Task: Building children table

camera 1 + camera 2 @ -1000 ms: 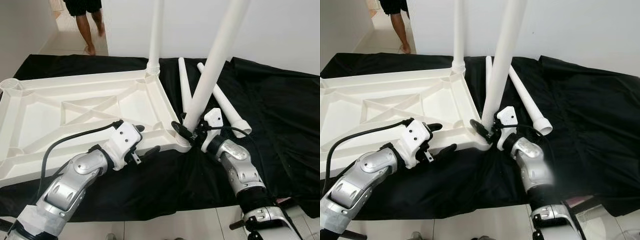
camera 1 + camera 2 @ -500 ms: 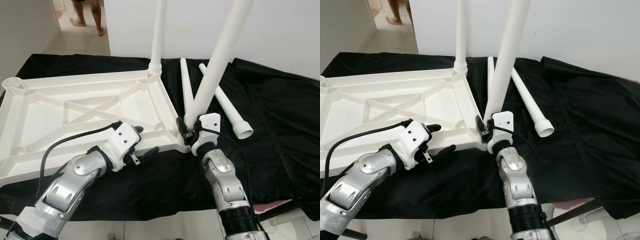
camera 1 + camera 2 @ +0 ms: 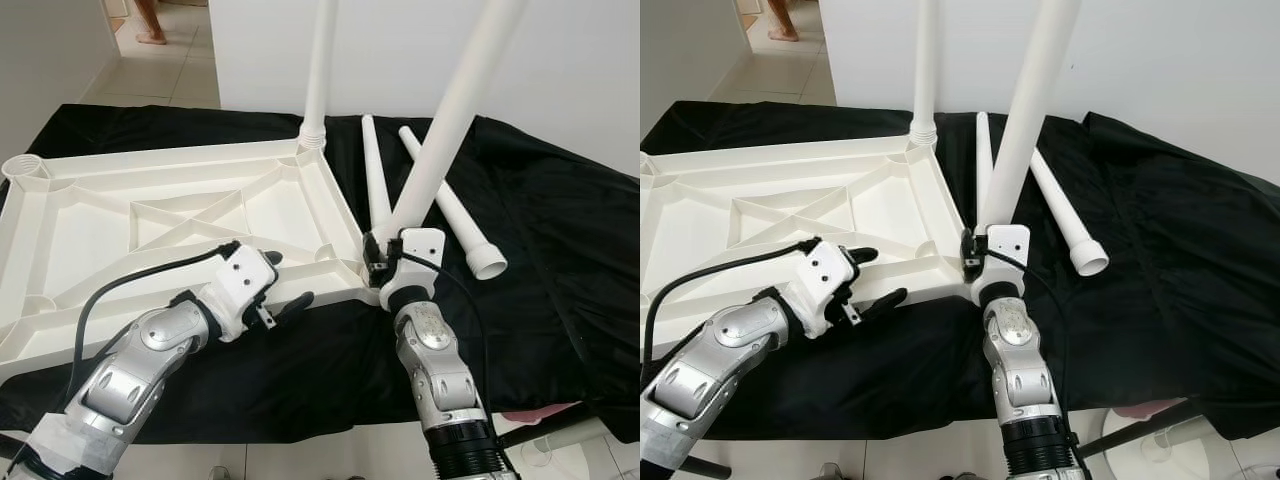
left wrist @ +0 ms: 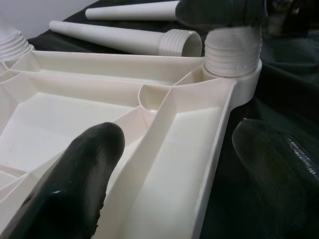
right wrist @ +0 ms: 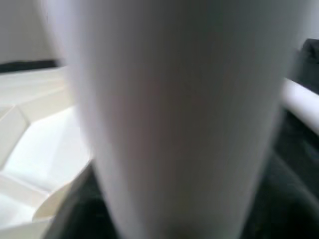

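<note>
1. The white tabletop (image 3: 150, 215) is lying upside down on a black cloth (image 3: 560, 230), ribs facing up, reaching from the robot's left to the middle of the scene.
2. The right gripper (image 3: 380, 262) is sitting at the tabletop's near right corner, clamped around the bottom of a leaning leg (image 3: 445, 130) that is tilting up and away to the right.
3. From the left wrist camera, that leg's threaded end (image 4: 233, 50) is standing in the round corner socket, with the ridges showing above the rim.
4. The left gripper (image 3: 280, 285) is hovering at the tabletop's near edge, left of that corner; its two black fingers (image 4: 75, 174) are spread wide apart, straddling the edge rail and gripping nothing.
5. A second leg (image 3: 320, 65) is standing upright in the far right corner socket.
6. Two loose legs (image 3: 440, 205) are lying on the cloth just beyond the right gripper, one with its open threaded end pointing toward the right.
7. Both standing legs are being cut off by the top of the picture.
8. The right wrist camera is giving a blurred white surface (image 5: 174, 114), so the grip's contact is hard to make out there.
9. A person's foot (image 3: 150, 25) is showing in the doorway at the far left, the rest cropped away.
</note>
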You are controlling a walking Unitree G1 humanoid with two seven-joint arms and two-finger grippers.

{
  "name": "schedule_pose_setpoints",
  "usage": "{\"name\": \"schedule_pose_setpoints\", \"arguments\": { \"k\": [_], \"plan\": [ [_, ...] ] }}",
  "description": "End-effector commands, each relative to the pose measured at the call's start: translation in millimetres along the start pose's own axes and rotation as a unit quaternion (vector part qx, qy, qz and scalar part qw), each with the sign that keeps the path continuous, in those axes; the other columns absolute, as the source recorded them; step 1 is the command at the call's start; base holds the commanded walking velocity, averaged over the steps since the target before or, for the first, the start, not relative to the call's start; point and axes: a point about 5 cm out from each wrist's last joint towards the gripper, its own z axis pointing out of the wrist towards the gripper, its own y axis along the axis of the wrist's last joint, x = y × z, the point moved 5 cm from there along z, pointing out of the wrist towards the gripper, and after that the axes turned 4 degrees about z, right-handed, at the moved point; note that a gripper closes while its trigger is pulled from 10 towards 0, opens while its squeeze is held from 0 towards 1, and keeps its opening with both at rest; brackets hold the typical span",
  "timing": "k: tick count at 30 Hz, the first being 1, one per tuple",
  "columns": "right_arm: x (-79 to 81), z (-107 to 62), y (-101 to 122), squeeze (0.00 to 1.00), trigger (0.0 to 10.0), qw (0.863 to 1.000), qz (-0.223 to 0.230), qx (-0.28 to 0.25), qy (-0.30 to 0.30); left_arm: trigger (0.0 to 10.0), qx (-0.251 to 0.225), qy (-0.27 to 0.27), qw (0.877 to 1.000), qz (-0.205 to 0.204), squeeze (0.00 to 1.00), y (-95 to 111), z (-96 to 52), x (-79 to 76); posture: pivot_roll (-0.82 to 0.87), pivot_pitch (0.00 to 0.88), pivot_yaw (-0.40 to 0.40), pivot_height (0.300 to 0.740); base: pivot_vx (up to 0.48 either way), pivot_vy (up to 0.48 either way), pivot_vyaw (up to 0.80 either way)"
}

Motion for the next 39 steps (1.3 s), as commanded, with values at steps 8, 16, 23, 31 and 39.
{"name": "schedule_pose_setpoints", "arguments": {
  "k": [8,16,23,31,39],
  "plan": [
    [3.2,-11.7,-9,0.53,10.0,0.996,0.04,0.014,0.076,10.0,0.004,-0.033,0.999,0.007,0.0,-3,-1.0,-9.0,0.01,0.087,-0.087,0.74,0.0,0.0,0.0],
    [-0.4,-14.6,-13,0.0,10.0,0.988,0.008,0.028,0.15,10.0,0.003,-0.04,0.999,0.007,0.0,-3,0.2,-14.8,0.01,0.088,-0.082,0.74,0.0,0.0,0.0],
    [-10.4,0.4,-3,0.0,10.0,0.96,-0.073,0.032,0.27,10.0,0.003,-0.042,0.999,0.011,0.0,-3,2.7,-14.3,0.0,0.093,-0.067,0.74,0.0,0.0,0.0],
    [-1.8,14.5,-7,0.0,10.0,0.929,-0.126,0.059,0.344,10.0,-0.001,-0.04,0.999,0.016,0.0,-1,7.0,-12.5,0.01,0.08,-0.067,0.74,0.0,0.0,0.0],
    [-5.2,9.6,-24,0.0,0.0,0.913,-0.125,0.095,0.377,10.0,0.0,-0.033,0.999,0.018,0.0,-1,7.3,-11.8,0.02,0.082,-0.076,0.74,0.0,0.0,0.0]
  ]
}}
